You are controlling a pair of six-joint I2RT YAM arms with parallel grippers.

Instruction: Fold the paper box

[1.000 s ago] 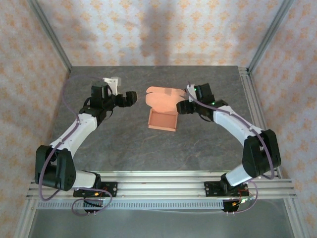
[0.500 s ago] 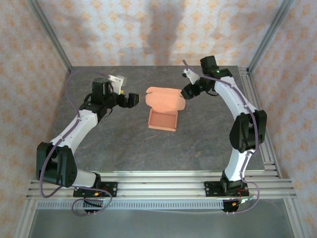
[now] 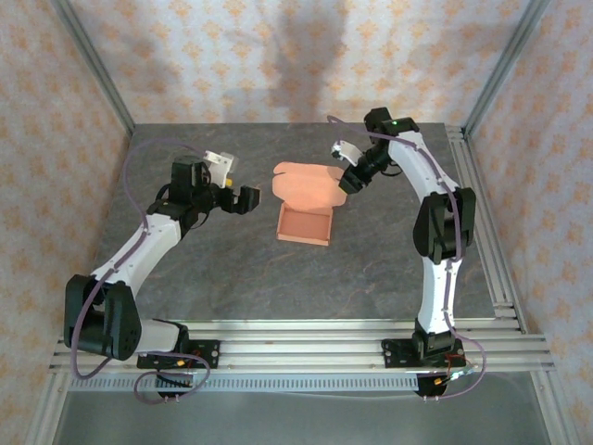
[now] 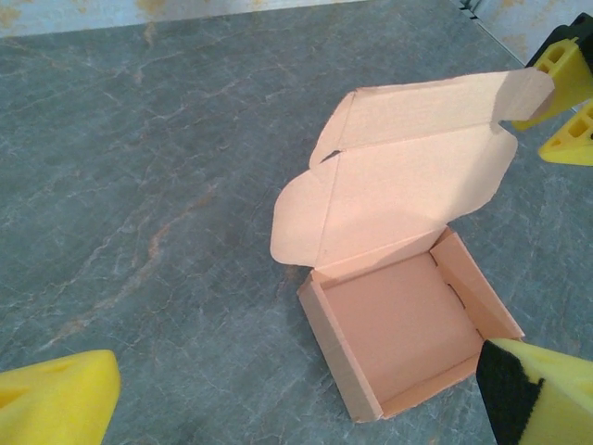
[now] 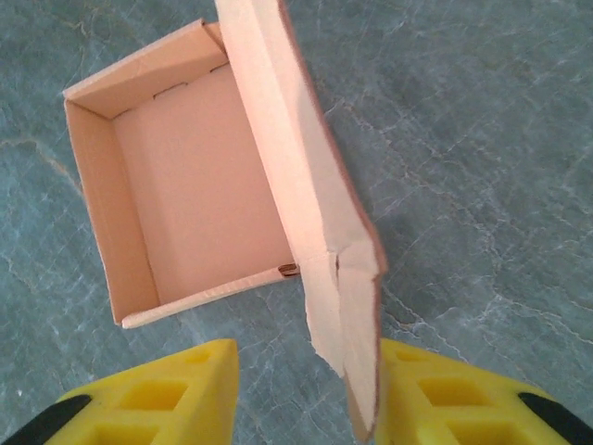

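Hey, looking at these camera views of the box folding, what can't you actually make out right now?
- Right wrist view: whether the lid flap touches the finger of the right claw beside it; the bottom edge cuts off their meeting.
- Top view: that claw's tips at the paper box lid, too small to separate.
- Left wrist view: the box's near right corner, covered by a left claw finger.
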